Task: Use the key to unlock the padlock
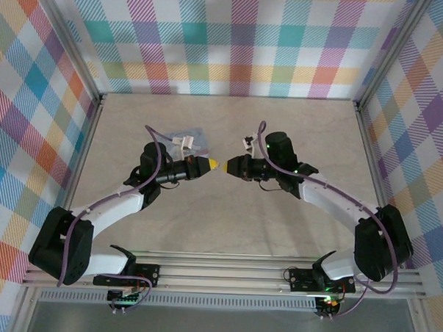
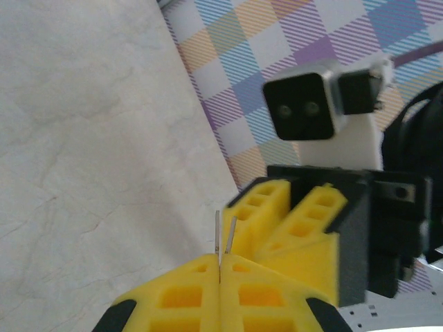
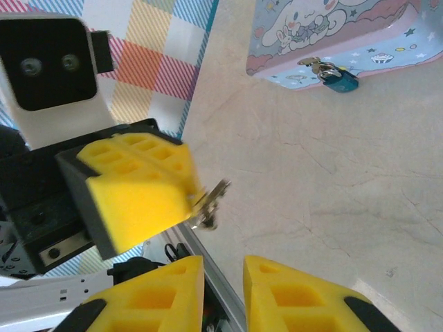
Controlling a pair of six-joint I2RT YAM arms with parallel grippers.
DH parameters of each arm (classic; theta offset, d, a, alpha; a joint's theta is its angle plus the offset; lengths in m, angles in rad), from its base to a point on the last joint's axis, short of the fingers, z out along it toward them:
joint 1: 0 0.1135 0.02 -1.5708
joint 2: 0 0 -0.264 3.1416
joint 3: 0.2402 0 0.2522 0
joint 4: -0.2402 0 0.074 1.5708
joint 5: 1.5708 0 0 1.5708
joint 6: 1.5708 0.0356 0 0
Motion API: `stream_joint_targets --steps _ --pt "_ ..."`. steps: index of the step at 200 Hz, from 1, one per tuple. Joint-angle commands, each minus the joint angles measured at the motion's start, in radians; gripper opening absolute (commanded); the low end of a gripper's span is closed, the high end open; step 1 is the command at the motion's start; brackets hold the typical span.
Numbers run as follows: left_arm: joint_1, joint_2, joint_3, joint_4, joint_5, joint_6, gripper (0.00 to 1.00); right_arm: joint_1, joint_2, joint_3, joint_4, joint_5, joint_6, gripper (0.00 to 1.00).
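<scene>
My left gripper [image 2: 220, 259] is shut on the key [image 2: 219, 234]; two thin silvery blades stick out from between its yellow fingertips. From the right wrist, the key [image 3: 210, 202] juts out of the left gripper's yellow fingers [image 3: 131, 194], just beyond my right gripper [image 3: 223, 263]. The right gripper is open, with nothing between its fingers. Seen from above, the left gripper [image 1: 209, 164] and right gripper [image 1: 228, 166] meet tip to tip over mid-table. The dark-blue padlock [image 3: 340, 80] hangs on the clasp of the pale-blue tin [image 3: 332, 34], well beyond both grippers.
The tin [image 1: 191, 140] lies on the table just behind the left arm, partly covered by it. Plaid walls with metal frame posts close in the left, right and far sides. An aluminium rail [image 1: 224, 269] runs along the near edge.
</scene>
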Motion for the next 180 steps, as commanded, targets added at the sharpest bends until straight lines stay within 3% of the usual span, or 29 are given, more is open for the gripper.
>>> stream_joint_targets --steps 1,100,180 --pt "0.01 0.002 0.009 0.073 0.059 -0.014 0.0 0.0 0.016 0.021 0.09 -0.014 0.048 0.22" --pt "0.011 0.024 0.042 0.166 0.118 -0.118 0.0 -0.065 -0.102 -0.153 0.36 -0.038 0.151 0.25" --pt "0.011 0.029 0.058 0.236 0.134 -0.203 0.0 -0.066 -0.117 -0.151 0.45 -0.094 0.153 0.27"
